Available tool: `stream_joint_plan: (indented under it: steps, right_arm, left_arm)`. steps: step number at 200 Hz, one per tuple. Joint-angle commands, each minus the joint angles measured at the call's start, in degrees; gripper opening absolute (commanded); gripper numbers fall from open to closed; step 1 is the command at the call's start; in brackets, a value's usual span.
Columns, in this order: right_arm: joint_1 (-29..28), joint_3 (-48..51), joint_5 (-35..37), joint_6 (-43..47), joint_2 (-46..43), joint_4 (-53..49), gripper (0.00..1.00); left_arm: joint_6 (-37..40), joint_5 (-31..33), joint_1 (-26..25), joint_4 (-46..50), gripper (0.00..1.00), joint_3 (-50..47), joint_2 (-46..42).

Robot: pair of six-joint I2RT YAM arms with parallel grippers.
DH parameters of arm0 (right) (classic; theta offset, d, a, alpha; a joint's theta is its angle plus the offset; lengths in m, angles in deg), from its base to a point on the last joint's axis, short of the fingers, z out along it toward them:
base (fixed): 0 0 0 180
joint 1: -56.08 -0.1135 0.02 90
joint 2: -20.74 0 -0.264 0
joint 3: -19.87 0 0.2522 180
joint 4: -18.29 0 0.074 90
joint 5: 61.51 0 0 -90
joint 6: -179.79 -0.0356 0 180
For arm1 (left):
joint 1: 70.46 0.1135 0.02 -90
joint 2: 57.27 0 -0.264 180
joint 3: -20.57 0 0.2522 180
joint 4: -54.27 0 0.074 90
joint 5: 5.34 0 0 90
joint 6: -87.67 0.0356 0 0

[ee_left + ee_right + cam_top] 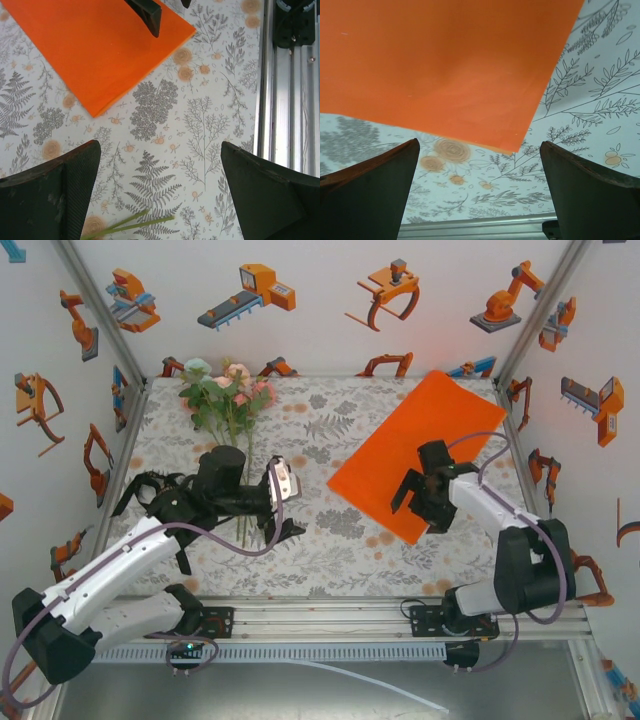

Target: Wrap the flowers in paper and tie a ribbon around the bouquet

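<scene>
On the tablecloth (330, 420), one orange paper (420, 445), one bunch of flowers (228, 400)

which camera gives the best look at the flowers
The top external view: the flowers lie far left, with blooms, leaves and long stems in sight. The left wrist view catches a couple of thin green stem ends at its bottom edge. The right wrist view looks at the orange paper.

white arms (120, 565), black hands (285, 505), purple-grey cables (255, 548)
</scene>
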Motion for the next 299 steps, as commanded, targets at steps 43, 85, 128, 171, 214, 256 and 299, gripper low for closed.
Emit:
stream_joint_plan:
  steps: [43, 85, 128, 171, 214, 256, 299]
  right_arm:
    - [-1.15, 2.88, 2.5, -2.62, 3.34, 4.58, 0.89]
    - [-1.12, 3.39, 3.05, -2.84, 3.77, 5.93, 0.7]
    - [-1.11, 3.78, 3.98, -3.28, 2.59, 5.55, 0.49]
    - [-1.12, 3.82, 3.72, -3.33, 1.15, 5.05, 0.36]
    - [-1.14, 3.45, 4.02, -2.97, -0.29, 4.71, 0.28]
    - [-1.7, 2.42, 5.21, -2.32, 0.58, 1.96, 0.75]
    - [-3.76, -0.92, 7.53, -1.9, 5.63, 0.84, 0.74]
  left_arm:
    - [3.88, -0.29, -0.25, 2.36, 0.97, -0.54, -1.73]
    - [3.85, 0.81, -0.35, 2.33, 0.97, -0.57, -1.66]
    - [3.84, 1.67, -0.47, 2.35, 0.97, -0.78, -1.64]
    - [3.55, 1.54, -0.45, 2.4, 0.97, -0.6, -1.02]
    - [3.3, 1.65, -0.42, 2.42, 0.97, -0.43, -0.78]
    - [3.32, 1.99, -0.54, 2.61, 0.97, -0.42, -0.68]
    - [3.15, 2.15, -0.52, 3.24, 0.97, 0.24, 0.33]
